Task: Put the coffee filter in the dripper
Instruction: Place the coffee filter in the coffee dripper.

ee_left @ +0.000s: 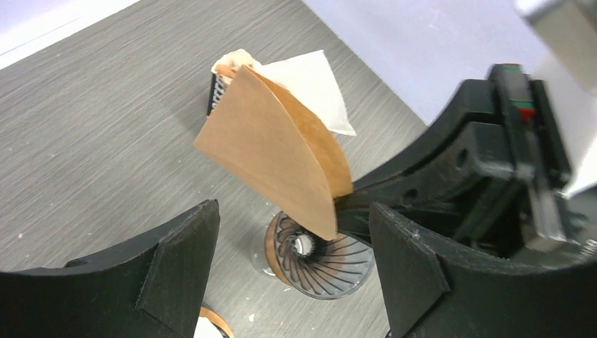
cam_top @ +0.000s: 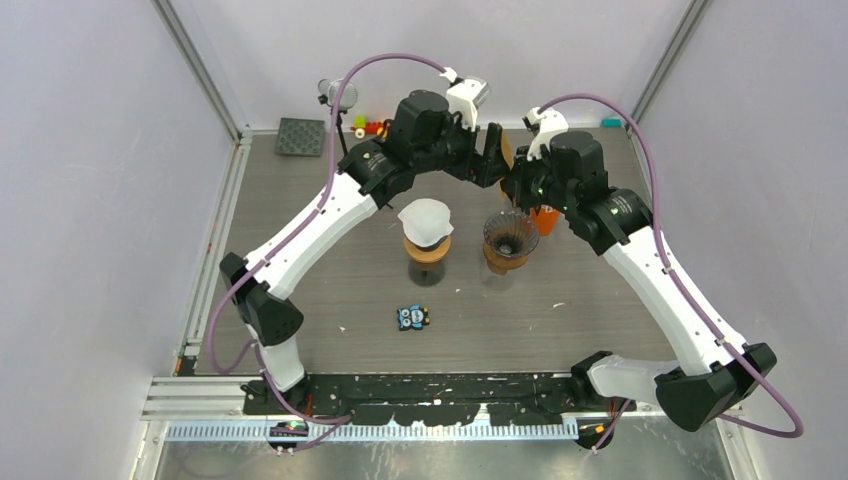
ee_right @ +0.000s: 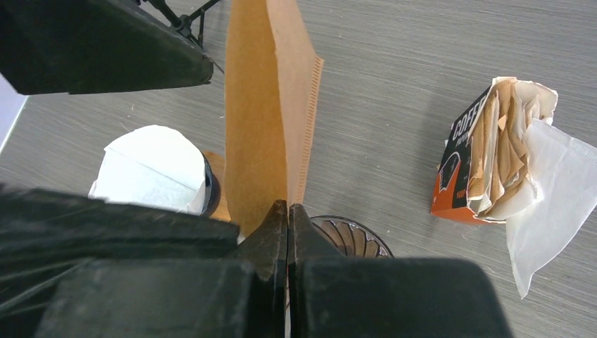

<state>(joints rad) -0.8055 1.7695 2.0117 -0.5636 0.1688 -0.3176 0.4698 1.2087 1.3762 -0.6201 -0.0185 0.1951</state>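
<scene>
Where the right gripper (ee_right: 288,220) is pinched fully closed, a brown paper coffee filter (ee_right: 271,105) is held by its lower edge, upright above the ribbed glass dripper (ee_right: 355,236), whose rim is half hidden by the fingers. The left gripper (ee_left: 292,209) is spread wide beside the filter, nothing held. An orange filter pack (ee_right: 461,169) lies on the bench (ee_right: 394,84), its print cut off.

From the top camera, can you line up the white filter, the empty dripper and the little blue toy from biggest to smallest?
1 and 2, tied: the white filter and the empty dripper look about the same size, so I won't pick between them.
3. The little blue toy, clearly the smallest.
</scene>
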